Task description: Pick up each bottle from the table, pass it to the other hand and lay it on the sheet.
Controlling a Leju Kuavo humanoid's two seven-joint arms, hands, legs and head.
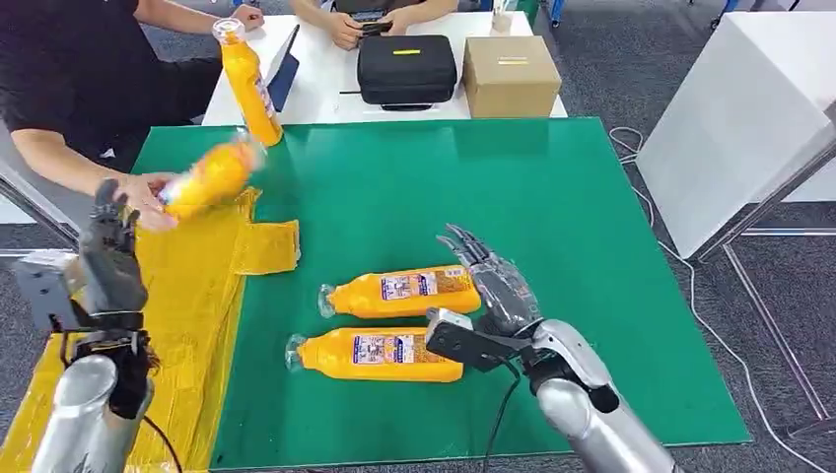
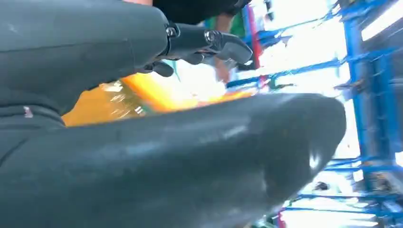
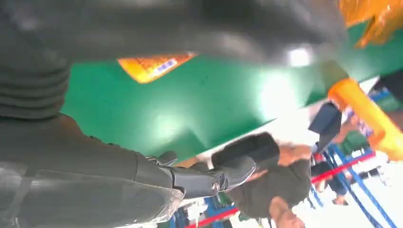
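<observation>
Head view: bright, even light, soft shadows; moving bottle (image 1: 209, 177) beyond left hand's fingers (image 1: 106, 212) motion-blurred. Wrist views: near fingers soft, background past fingertips overexposed, glare on green table (image 3: 199, 104).

Silver arms w/ dark grey hands: left hand (image 1: 110, 258), right hand (image 1: 493, 281), black cables.

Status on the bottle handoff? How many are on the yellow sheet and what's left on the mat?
Done: none rests alone on the yellow sheet; a person's hand holds a blurred bottle above it. In hand: nothing; the left hand is raised and empty, the right hand open beside the upper lying bottle. Left: that one, the lower lying bottle and the standing bottle.
</observation>
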